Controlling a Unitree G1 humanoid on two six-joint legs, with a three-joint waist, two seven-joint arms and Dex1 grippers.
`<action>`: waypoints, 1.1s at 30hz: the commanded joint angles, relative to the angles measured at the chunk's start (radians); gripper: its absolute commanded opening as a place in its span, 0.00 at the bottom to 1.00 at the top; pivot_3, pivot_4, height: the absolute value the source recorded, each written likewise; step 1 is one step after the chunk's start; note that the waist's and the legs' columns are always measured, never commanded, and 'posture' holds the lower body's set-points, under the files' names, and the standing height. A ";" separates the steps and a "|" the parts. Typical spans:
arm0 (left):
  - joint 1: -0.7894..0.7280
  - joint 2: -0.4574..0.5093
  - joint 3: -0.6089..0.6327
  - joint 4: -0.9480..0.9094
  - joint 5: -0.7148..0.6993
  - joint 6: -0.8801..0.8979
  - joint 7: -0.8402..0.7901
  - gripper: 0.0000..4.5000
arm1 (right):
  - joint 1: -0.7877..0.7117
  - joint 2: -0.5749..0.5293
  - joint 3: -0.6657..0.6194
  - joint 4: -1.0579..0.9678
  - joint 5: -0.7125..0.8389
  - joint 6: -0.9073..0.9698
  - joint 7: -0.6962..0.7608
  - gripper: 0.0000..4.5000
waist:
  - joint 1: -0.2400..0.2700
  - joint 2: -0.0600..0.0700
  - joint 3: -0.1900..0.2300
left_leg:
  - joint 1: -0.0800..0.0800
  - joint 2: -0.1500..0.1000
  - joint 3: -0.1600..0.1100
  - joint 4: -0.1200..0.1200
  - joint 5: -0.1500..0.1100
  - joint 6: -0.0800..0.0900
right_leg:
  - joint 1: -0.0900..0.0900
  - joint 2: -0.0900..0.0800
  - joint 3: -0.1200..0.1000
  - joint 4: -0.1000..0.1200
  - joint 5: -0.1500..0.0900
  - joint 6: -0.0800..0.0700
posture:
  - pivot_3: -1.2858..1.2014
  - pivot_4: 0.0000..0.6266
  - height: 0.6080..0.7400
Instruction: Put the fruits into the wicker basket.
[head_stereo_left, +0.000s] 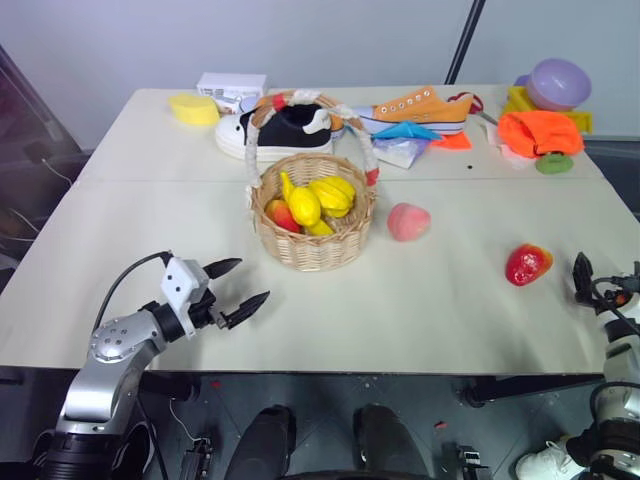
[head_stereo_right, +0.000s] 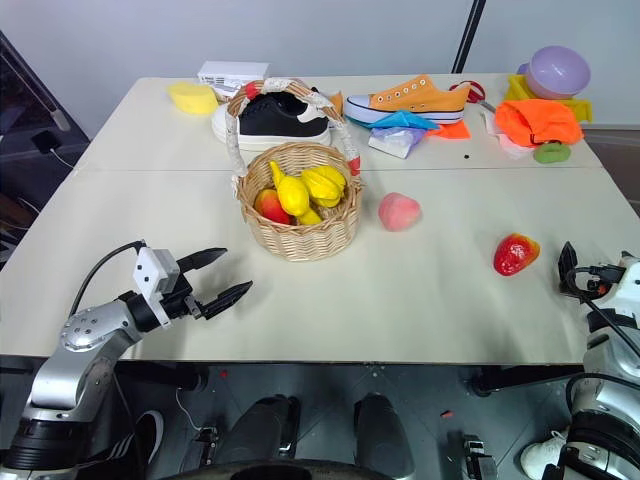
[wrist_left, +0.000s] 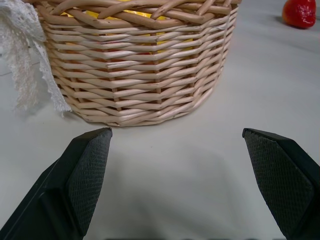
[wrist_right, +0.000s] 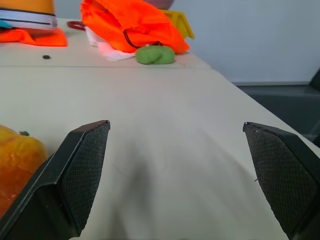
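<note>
While you scan from the left, your left gripper (head_stereo_left: 232, 290) comes first: 2 black, tapered fingers with cross-hatched pads (wrist_left: 90, 175), spread wide apart and holding nothing, low over the smooth cream table (head_stereo_left: 420, 310) and aimed at the wicker basket (head_stereo_left: 312, 240). That basket stands near the table's middle, round and woven from pale tan cane in tight horizontal rows, with a tall arched handle (head_stereo_left: 300, 100) wrapped in white lace and red at its ends. You can see glossy yellow toy fruits (head_stereo_left: 320, 198) heaped inside it, with a reddish-orange one tucked against its wall.

Just right of the basket, apart from it, the peach (head_stereo_left: 408, 221) lies on the bare table, round, matte and pale pink. Farther right, near your right arm, the red fruit (head_stereo_left: 527, 264) rests alone, shiny, with a yellowish patch. Your right gripper (wrist_right: 175, 165) sits beside the table's right edge; its 2 textured black fingers stand fully released, nothing between them, with the red fruit just beside 1 finger.

Along the far edge you have a yellow sponge (head_stereo_left: 194, 108), a white box (head_stereo_left: 231, 87), a black-and-white shoe (head_stereo_left: 285, 130), an orange canvas shoe (head_stereo_left: 420, 108), a crumpled orange cloth (head_stereo_left: 540, 132) and a smooth purple bowl (head_stereo_left: 559, 83).
</note>
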 joint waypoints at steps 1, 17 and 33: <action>-0.007 0.007 0.031 -0.018 -0.013 -0.020 -0.003 1.00 | -0.017 -0.006 -0.004 -0.055 0.008 -0.003 -0.015 0.99 | 0.000 0.000 0.000 | 0.000 0.000 0.000 0.000 0.000 0.000 | 0.000 0.000 0.000 0.000 0.000 0.000 | 0.52 0.24 1.00; -0.030 0.027 0.040 -0.045 -0.094 -0.068 -0.123 1.00 | 0.323 0.203 0.056 -0.816 0.050 0.229 -0.191 0.99 | 0.006 0.003 -0.001 | -0.003 0.001 -0.004 -0.001 0.000 0.000 | -0.003 0.000 0.000 0.000 -0.001 0.000 | 0.52 0.24 1.00; -0.092 0.020 -0.020 -0.133 -0.159 0.005 -0.191 1.00 | 0.110 0.078 0.069 -0.965 0.093 1.028 -0.359 0.99 | 0.004 0.004 -0.002 | -0.002 0.000 -0.002 0.000 0.000 0.000 | -0.001 0.000 0.000 -0.001 0.000 -0.001 | 0.52 0.24 1.00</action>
